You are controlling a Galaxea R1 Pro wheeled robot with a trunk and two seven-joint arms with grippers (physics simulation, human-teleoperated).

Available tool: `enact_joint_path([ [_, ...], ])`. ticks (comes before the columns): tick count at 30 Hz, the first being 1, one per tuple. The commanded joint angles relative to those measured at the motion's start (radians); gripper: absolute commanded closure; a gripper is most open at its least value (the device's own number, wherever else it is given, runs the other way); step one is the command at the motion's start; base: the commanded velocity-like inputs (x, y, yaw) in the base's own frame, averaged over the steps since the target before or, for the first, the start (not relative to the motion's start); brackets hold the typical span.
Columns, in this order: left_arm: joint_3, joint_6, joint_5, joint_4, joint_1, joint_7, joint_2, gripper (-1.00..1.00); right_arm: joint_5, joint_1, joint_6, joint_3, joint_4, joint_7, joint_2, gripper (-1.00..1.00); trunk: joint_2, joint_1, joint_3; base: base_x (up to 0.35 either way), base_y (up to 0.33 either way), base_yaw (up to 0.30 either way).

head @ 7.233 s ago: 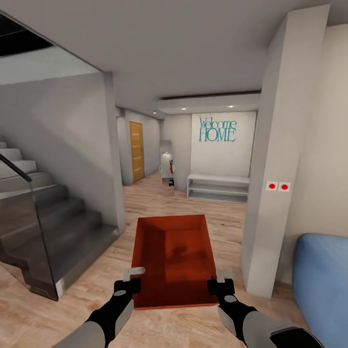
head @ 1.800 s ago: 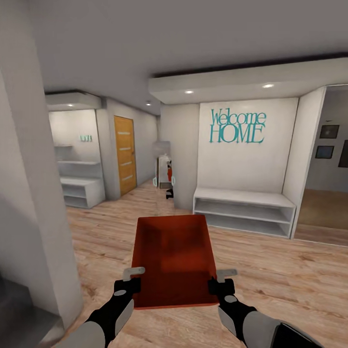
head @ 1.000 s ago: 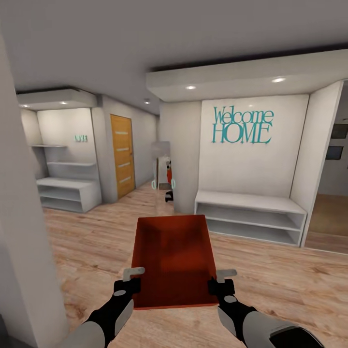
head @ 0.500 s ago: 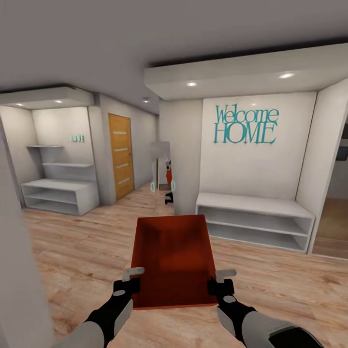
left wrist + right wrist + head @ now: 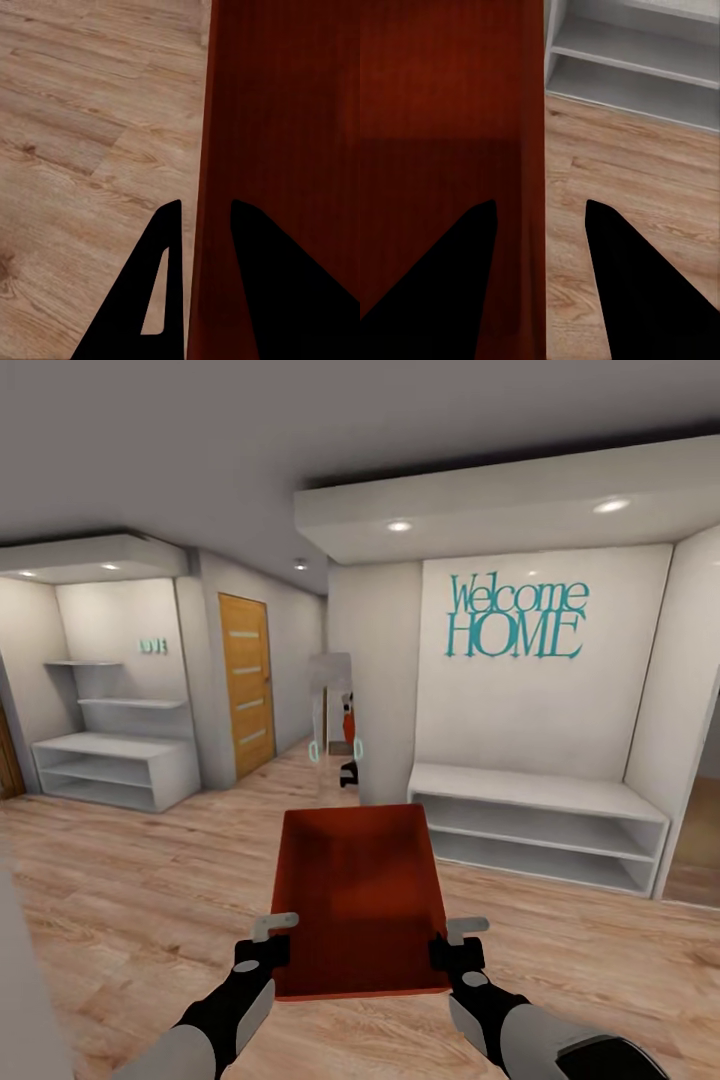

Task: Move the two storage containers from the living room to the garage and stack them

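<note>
Left gripper (image 5: 268,945) and right gripper (image 5: 462,943) each straddle a side wall of one storage container (image 5: 358,895), fingers clamped over the rim; box held level, dead ahead at 12 o'clock. Wrist views confirm wall between fingers on both sides (image 5: 204,225) (image 5: 540,217). Step in hand: transit, carrying box one through a wood-floored hall (image 5: 130,880). Welcome HOME sign (image 5: 515,620) at 1 o'clock, wooden door (image 5: 245,685) at 11. No garage in sight, so next move is steering on with both grips firm.

matt orange-red container (image 5: 360,895), wood-grain look; light wood-plank floor (image 5: 150,890); matt white shelves (image 5: 540,830).
</note>
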Motion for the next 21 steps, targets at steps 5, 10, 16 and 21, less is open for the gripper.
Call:
enact_joint_path([
  [5,0.011,-0.001,0.008,0.001,0.000,0.018,0.056,1.00,0.020,-0.001,-0.100,-0.042,-0.002,0.016,0.001,1.00,-0.001,0.001,-0.002,0.321,0.000,0.000],
  [10,0.011,-0.001,0.008,0.001,0.000,0.018,0.056,1.00,0.018,-0.001,-0.100,-0.042,-0.002,0.016,0.003,1.00,-0.001,0.001,-0.002,0.321,0.000,0.000],
  [16,0.011,-0.001,0.008,0.001,0.000,0.018,0.056,1.00,0.017,-0.001,-0.100,-0.042,-0.001,0.015,0.006,1.00,-0.001,0.001,-0.002,0.321,0.000,0.000],
  [21,0.011,-0.001,0.008,0.001,0.000,0.018,0.056,1.00,0.017,-0.001,-0.100,-0.042,-0.001,0.015,0.005,1.00,-0.001,0.001,-0.002,0.321,0.000,0.000],
])
